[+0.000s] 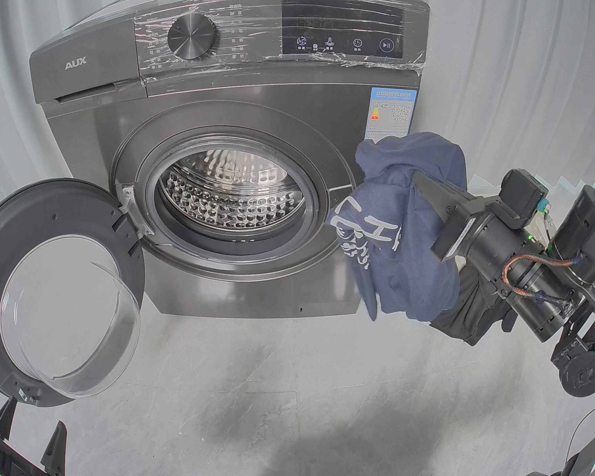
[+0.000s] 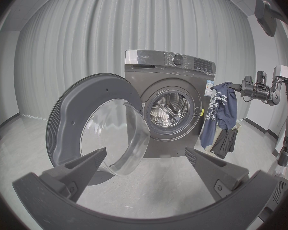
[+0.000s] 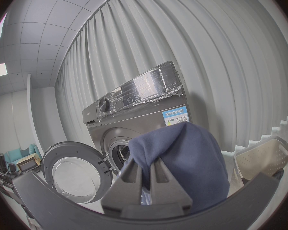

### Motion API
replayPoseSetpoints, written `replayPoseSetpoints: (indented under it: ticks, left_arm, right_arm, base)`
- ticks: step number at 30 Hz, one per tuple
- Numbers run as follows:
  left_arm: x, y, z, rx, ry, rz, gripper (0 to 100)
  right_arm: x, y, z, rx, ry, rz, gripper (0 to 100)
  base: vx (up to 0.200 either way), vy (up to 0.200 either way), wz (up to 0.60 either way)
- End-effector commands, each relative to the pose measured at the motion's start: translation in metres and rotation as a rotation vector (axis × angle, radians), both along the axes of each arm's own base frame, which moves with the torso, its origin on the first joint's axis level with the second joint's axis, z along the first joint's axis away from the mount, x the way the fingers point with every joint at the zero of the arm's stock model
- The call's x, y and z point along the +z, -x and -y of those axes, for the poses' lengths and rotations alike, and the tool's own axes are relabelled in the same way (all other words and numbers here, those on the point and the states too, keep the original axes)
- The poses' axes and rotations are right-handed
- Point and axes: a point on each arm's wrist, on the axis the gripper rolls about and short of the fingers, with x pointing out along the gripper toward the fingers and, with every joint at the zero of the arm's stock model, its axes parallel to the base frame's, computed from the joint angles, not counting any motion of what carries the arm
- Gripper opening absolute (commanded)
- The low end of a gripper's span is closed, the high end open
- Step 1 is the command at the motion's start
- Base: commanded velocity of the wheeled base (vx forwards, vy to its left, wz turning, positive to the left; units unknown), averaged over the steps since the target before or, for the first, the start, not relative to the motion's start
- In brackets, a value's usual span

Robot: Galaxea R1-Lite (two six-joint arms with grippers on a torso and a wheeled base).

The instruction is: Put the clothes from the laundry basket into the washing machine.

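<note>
Your right gripper (image 3: 146, 170) is gripping a navy blue cloth garment (image 1: 403, 233) with white lettering. Its jaws are sitting together, pinching a fold, and the rest is hanging below them in a loose bunch. Just under that bunch a black cloth garment (image 1: 473, 312) is dangling too; you cannot tell whether the jaws are holding it as well. Off to the outer side of those jaws, and lower, a cream perforated plastic laundry basket (image 3: 262, 157) is standing. Ahead of the jaws, toward the left gripper's side, the grey metal front-loading washing machine (image 1: 244, 100) is standing with its round opening uncovered and its shiny steel drum (image 1: 231, 193) showing. The held garment is hanging just beside the opening's right edge, outside it.

Your left gripper (image 2: 144, 150) is hovering low, its jaws standing wide apart and holding nothing. Straight beyond them the machine's round grey door with a clear glass bowl (image 2: 70, 112) is standing swung fully open. Past the door the machine itself is standing in front of a pale pleated curtain (image 2: 86, 42).
</note>
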Motion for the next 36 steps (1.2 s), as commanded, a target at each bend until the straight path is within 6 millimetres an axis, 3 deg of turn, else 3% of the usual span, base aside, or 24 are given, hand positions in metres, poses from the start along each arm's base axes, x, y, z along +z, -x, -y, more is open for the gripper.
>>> replayPoseSetpoints:
  ticks: [1,17,36]
  left_arm:
    - [-0.0040,0.0004,0.0000,0.001,0.001,0.005,100]
    - [-0.0040,0.0004,0.0000,0.001,0.001,0.005,100]
    - [-0.0040,0.0004,0.0000,0.001,0.001,0.005,100]
  right_arm:
    - [-0.0034,-0.0023,-0.0006,-0.003,0.008,-0.009,0]
    - [-0.0033,-0.0023,-0.0006,-0.003,0.005,-0.009,0]
    - [-0.0055,-0.0034,-0.0015,-0.001,0.010,-0.014,0]
  base:
    - [0.000,0.000,0.00]
    - [0.000,0.188,0.00]
    - [0.000,-0.011,0.00]
